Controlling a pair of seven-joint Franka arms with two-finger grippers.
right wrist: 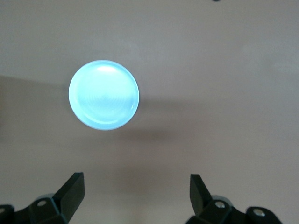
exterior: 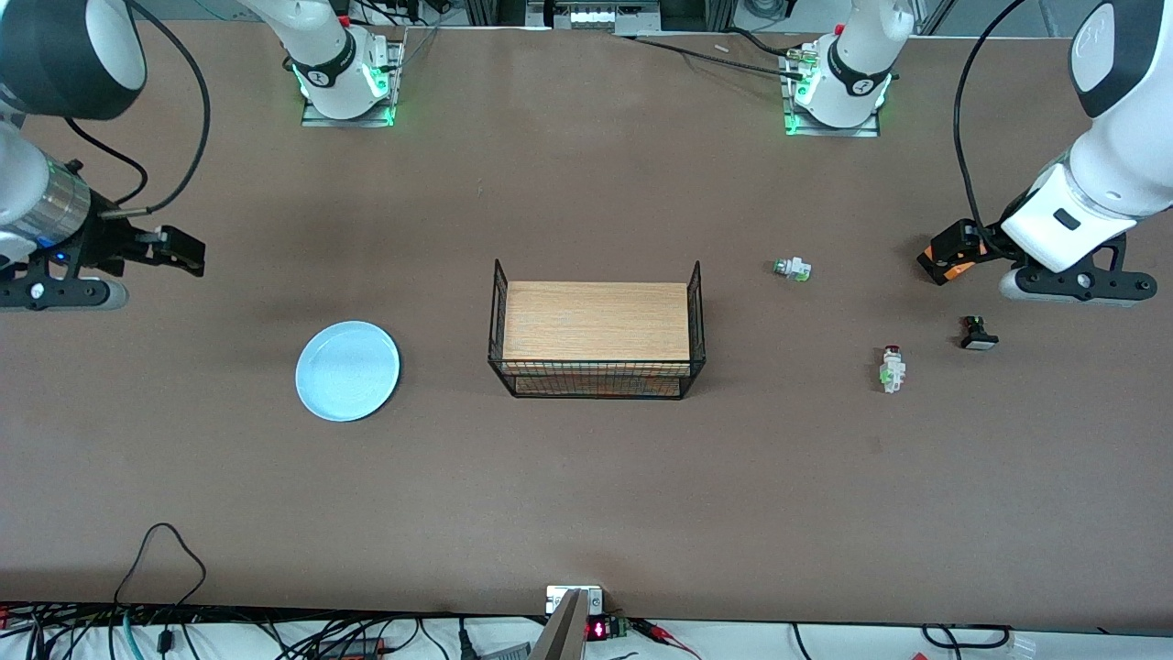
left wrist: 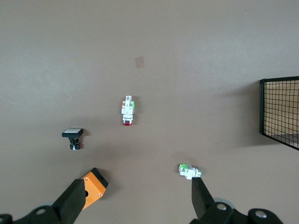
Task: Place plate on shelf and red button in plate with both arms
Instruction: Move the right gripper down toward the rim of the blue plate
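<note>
left gripper (left wrist: 135, 196): raised, fingers spread, empty | right gripper (right wrist: 135, 193): raised, fingers spread, empty

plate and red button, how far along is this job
Nothing looks done yet. The plate lies bare on the table toward the right arm's end, and the red button lies on the table toward the left arm's end; neither is on the wooden-topped wire rack. Nothing is in hand: the right hand is open above the table by the plate, and the left hand is open above the buttons. Both pickups and both placements remain.
</note>
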